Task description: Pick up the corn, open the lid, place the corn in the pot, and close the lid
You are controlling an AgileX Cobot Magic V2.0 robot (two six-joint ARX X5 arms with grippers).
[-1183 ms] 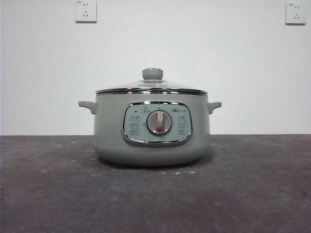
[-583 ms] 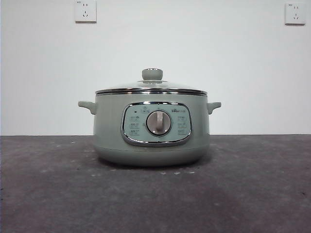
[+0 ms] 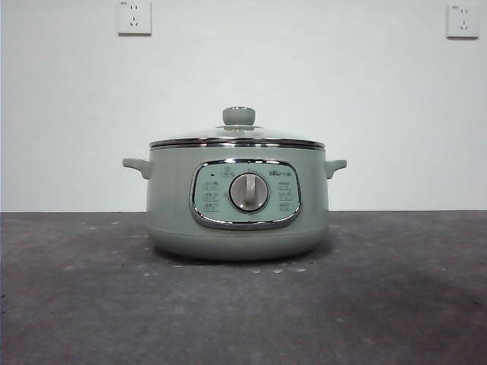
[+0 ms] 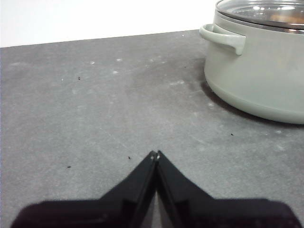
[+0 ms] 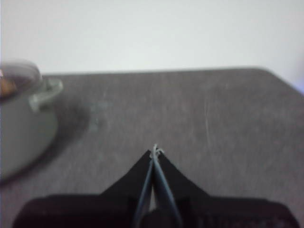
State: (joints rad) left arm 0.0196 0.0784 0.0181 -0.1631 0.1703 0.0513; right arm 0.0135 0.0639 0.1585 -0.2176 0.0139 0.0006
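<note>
Speckled grey table, domed glass lid, rounded pot

Even, soft light fills all three views. The front view is sharp, with a faint shadow under the pot on the bench. In the left wrist view, small glints sit on the glass lid. The right wrist view is blurred throughout.

Left hand: two black jaws pressed tip to tip, nothing between them — over bare tabletop.
Tabletop: dark grey, speckled.
Pot: large sage-green cooker, side handle showing — well apart from the hand.
Lid: chrome-rimmed glass dome, seated on the pot.
</note>
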